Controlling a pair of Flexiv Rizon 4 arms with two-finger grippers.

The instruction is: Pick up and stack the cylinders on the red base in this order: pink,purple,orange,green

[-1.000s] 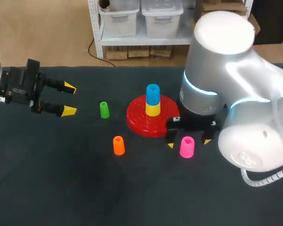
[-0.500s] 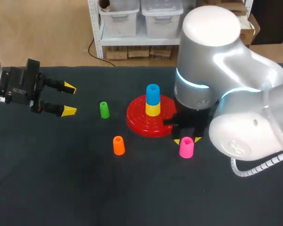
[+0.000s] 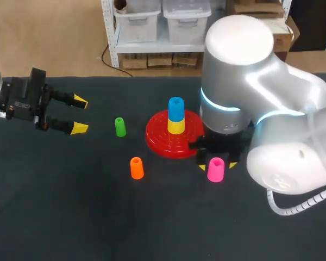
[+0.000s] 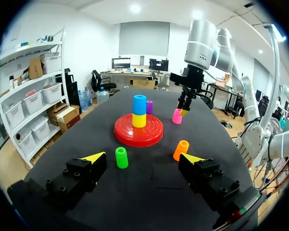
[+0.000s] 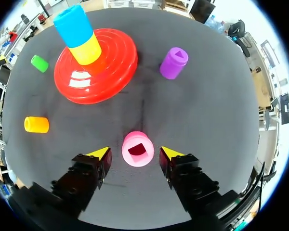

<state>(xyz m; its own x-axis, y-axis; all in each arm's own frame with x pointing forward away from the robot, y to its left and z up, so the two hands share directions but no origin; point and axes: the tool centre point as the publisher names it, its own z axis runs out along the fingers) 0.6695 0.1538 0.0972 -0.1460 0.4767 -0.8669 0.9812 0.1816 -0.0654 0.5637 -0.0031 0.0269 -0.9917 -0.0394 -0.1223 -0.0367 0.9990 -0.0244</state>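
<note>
A blue cylinder (image 5: 74, 26) sits on top of a yellow cylinder (image 5: 89, 50), both well ahead of the right claw (image 5: 135, 153), over the black bench (image 5: 207, 96).

Table (image 3: 98, 217): black, matt, reads to me as cloth. Red base (image 5: 113, 67): ribbed plastic, glossy, white glare patches. Pink cylinder (image 5: 137, 149), purple cylinder (image 5: 173, 62), orange cylinder (image 3: 136, 167), green cylinder (image 3: 120, 126), blue cylinder (image 3: 176, 109), yellow cylinder (image 3: 176, 126): smooth plastic, duller than base. My right arm (image 3: 261, 92): silver shell, polished, bright highlights. Left gripper (image 3: 80, 115), right gripper (image 5: 135, 153): matt black finger blocks, yellow tips, no shine I can see.
</note>
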